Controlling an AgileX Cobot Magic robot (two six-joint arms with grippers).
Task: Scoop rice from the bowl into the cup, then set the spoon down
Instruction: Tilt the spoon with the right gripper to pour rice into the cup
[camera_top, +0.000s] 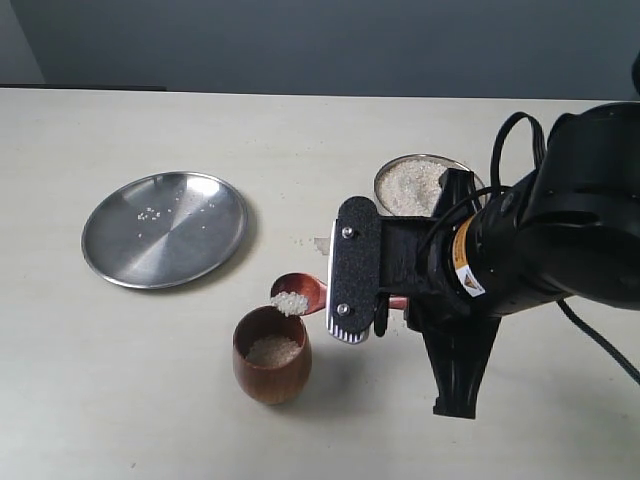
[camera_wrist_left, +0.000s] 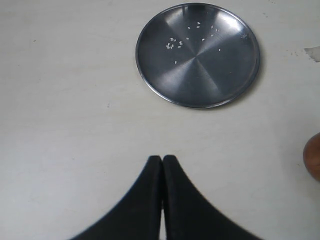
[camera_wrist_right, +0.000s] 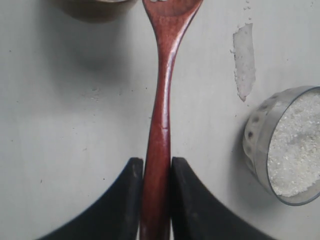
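Faceted glass bowl (camera_wrist_right: 254, 142): full of white rice (camera_wrist_right: 295, 150).
Reddish-brown wooden cup (camera_top: 272, 385): partly filled with rice.
Slim wooden spoon (camera_wrist_right: 161, 100): rice-laden, above cup rim.
Right tool (camera_wrist_right: 157, 162): pinching spoon handle.
Left tool (camera_wrist_left: 162, 160): pressed together.

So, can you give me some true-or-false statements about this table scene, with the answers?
The right gripper holds the spoon by its handle. True.
The spoon is empty. False: it carries rice.
The cup has rice inside. True.
The steel plate is heaped with rice. False: only a few loose grains lie on it.
The left gripper grips a second spoon. False: it is shut on nothing.
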